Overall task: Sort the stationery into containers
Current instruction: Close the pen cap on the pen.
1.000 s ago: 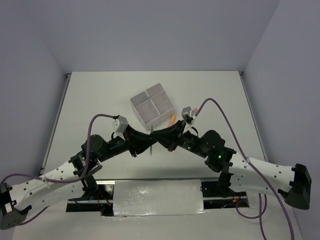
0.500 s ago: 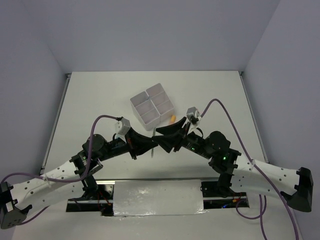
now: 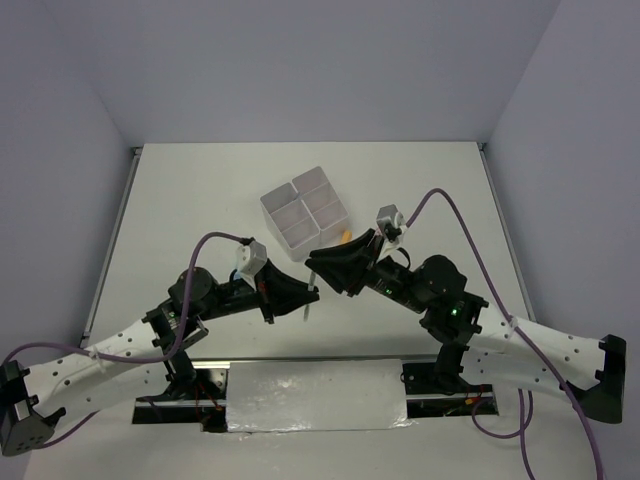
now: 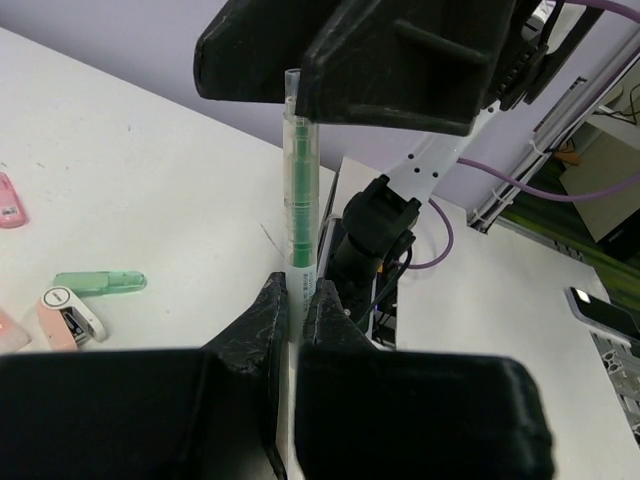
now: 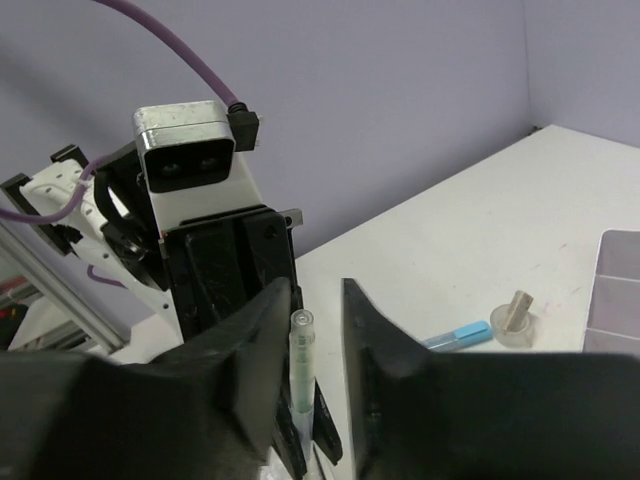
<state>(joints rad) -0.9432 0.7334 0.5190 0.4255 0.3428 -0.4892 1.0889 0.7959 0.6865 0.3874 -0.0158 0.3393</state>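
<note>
A thin pen with a clear barrel and green core (image 4: 298, 200) stands upright between the tips of my left gripper (image 4: 297, 290), which is shut on its middle. My right gripper (image 5: 315, 300) is open around the pen's (image 5: 300, 365) upper end, with a gap on one side. From the top view the two grippers meet near the table's front middle, left gripper (image 3: 303, 291) and right gripper (image 3: 316, 263). The white six-compartment organiser (image 3: 305, 207) sits just beyond them. An orange piece (image 3: 345, 236) lies beside it.
A green highlighter (image 4: 100, 282), a pink-and-white piece (image 4: 68, 310) and a pink piece (image 4: 8, 200) lie on the table in the left wrist view. A blue highlighter (image 5: 455, 335) and a small tape roll (image 5: 515, 320) lie near the organiser's corner (image 5: 620, 290).
My left gripper closed on the pen and my right gripper opened off it. The right gripper has shifted slightly away toward the organiser.
</note>
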